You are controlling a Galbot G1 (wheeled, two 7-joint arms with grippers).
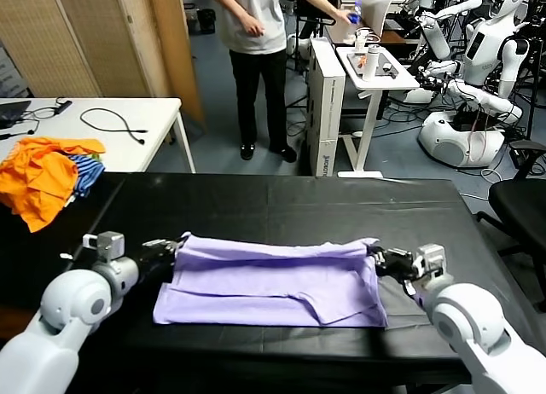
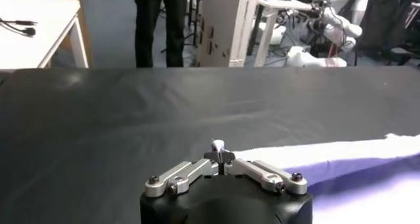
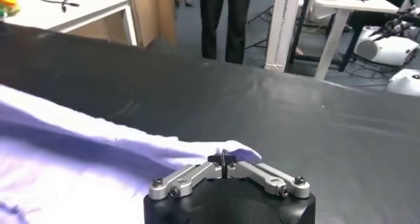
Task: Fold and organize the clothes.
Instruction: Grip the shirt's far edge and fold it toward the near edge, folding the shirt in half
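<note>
Pinching T-shirt (image 1: 273, 279) corners: left gripper (image 2: 222, 158), right gripper (image 3: 224, 159) (wrist views show fingers clamped).

Black table (image 1: 281, 202) — bearing a folded lavender T-shirt (image 1: 273, 283); off to its left, an orange-and-striped clothes heap (image 1: 47, 176).

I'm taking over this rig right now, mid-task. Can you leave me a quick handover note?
Left end effector: shut on the T-shirt's far left corner.
Right end effector: shut on its far right corner.
The T-shirt is held up by its far corners over the black table, near the front edge, one fold along its far edge.
An orange and striped heap sits at far left, untouched.
Done: first fold, it seems. Left: release, remaining folds, tidying away.
</note>
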